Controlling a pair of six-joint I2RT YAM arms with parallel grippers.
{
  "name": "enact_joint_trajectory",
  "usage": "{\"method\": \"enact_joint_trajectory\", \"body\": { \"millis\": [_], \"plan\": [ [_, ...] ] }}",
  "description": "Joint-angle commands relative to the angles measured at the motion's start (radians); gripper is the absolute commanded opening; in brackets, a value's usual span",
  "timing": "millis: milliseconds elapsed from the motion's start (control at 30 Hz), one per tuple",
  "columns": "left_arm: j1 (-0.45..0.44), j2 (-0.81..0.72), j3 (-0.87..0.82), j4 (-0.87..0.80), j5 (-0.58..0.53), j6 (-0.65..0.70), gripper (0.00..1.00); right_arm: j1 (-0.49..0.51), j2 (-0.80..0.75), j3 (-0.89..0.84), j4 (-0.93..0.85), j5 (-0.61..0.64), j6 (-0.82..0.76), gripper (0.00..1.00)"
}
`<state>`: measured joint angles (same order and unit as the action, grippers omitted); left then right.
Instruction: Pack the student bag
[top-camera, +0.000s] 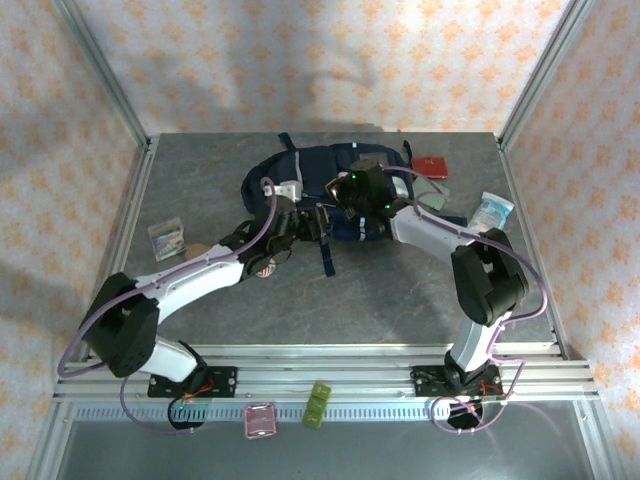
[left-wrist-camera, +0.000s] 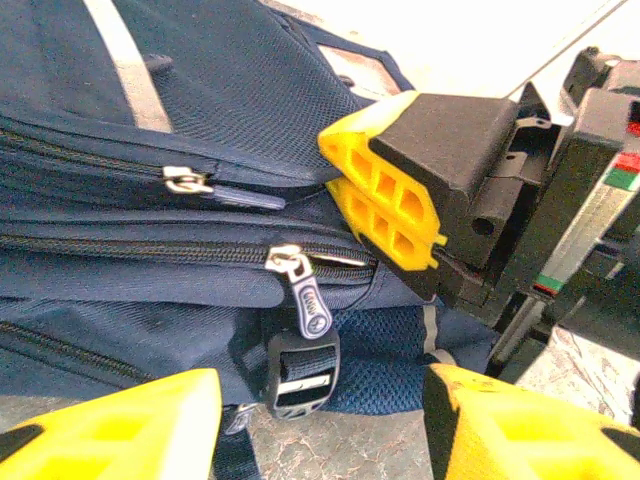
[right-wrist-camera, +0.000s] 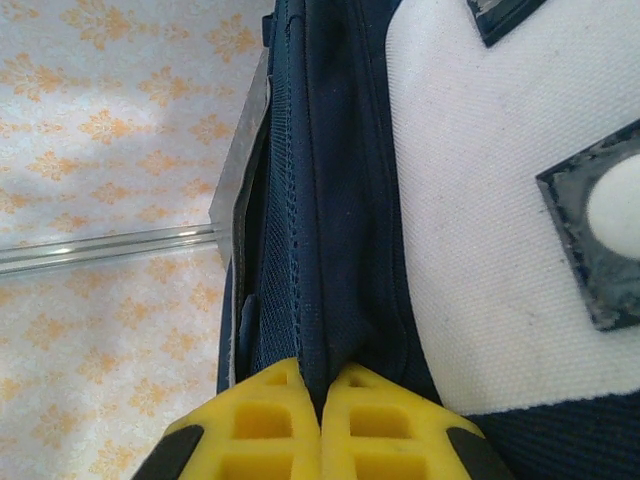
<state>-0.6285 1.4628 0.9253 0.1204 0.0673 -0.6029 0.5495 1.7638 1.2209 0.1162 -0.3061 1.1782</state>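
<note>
The student bag (top-camera: 300, 165) lies flat at the far middle of the tabletop (top-camera: 380, 300). The right gripper (right-wrist-camera: 320, 385) has its fingers closed on a fold of the bag's navy fabric, probably to hold it taut. The left gripper (left-wrist-camera: 320, 425), just in front of the bag, has its fingers spread open either side of the zipper pull (left-wrist-camera: 311, 305), seemingly lined up to draw it. Right of the bag lie a red booklet (top-camera: 432, 166) and a pale packet (top-camera: 492, 210); to its left, a small box (top-camera: 166, 238). The right fingers crowd the zip's path
</note>
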Motion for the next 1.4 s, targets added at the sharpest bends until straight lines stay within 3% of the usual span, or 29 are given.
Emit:
{"method": "enact_joint_trajectory", "body": {
  "millis": [0,267,433,500,733,900,1100,1233,1367],
  "plan": [
    [-0.021,0.075,0.079,-0.053,-0.068,-0.027,0.57,0.013,-0.015,0.052,0.198,-0.001,0.013,0.0],
    [-0.042,0.187,0.171,-0.122,-0.224,-0.042,0.59,0.024,-0.018,0.055,0.22,-0.015,0.019,0.0],
    [-0.044,0.246,0.224,-0.123,-0.249,-0.046,0.59,0.036,-0.015,0.053,0.229,-0.023,0.022,0.0],
    [-0.043,0.276,0.258,-0.145,-0.256,-0.04,0.55,0.041,-0.012,0.054,0.232,-0.026,0.024,0.0],
    [-0.032,0.265,0.275,-0.171,-0.196,-0.013,0.14,0.043,-0.024,0.037,0.231,-0.018,0.011,0.0],
    [0.003,0.211,0.237,-0.178,-0.104,-0.011,0.0,0.042,-0.028,0.026,0.236,-0.019,0.011,0.0],
    [0.044,0.167,0.216,-0.171,0.049,-0.002,0.0,0.04,-0.032,0.024,0.231,-0.011,0.005,0.0],
    [0.064,0.162,0.206,-0.182,0.08,-0.01,0.0,0.041,-0.03,0.023,0.231,-0.013,0.005,0.0],
    [0.064,0.172,0.197,-0.179,0.058,-0.023,0.3,0.041,-0.027,0.024,0.233,-0.019,0.01,0.0]
  ]
}}
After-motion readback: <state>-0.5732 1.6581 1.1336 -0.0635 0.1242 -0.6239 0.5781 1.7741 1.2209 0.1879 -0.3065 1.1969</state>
